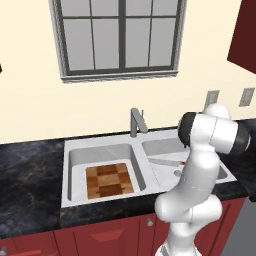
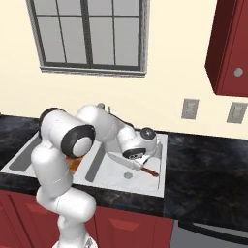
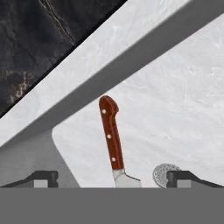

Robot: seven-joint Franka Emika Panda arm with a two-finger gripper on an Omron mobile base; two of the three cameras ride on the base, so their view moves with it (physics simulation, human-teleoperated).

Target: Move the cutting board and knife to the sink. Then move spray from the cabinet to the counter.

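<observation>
Plainly, the gripper (image 3: pixel 109 179) hung low in the right basin of the sink (image 1: pixel 70 195) with its jaws spread wide and nothing between them; the knife (image 3: pixel 111 140) lay loose on the white basin floor directly below, reddish-brown handle pointing toward the basin wall, blade running back beside the round drain (image 3: pixel 164 174). The cutting board (image 1: pixel 109 181) lay flat in the left basin. By my judgement the sink part of the task looked finished, and the step in hand was clearing the arm out. To do that well, the hand should rise straight up before swinging, so neither fingertip (image 3: pixel 43 179) drags the handle or clips the basin rim, and it should stay clear of the grey faucet (image 1: pixel 136 122) behind. Only then should the base turn toward the red wall cabinet (image 2: pixel 227 46) at the upper right; whether that was the one holding the spray could not be told. The black marbled counter (image 1: pixel 30 175) ran on both sides of the sink.

Counted: one knife, one cutting board, two basins, one faucet, one drain seen, two wall outlets (image 2: pixel 190 108), one window (image 1: pixel 119 37), and one gripper with two fingertips
</observation>
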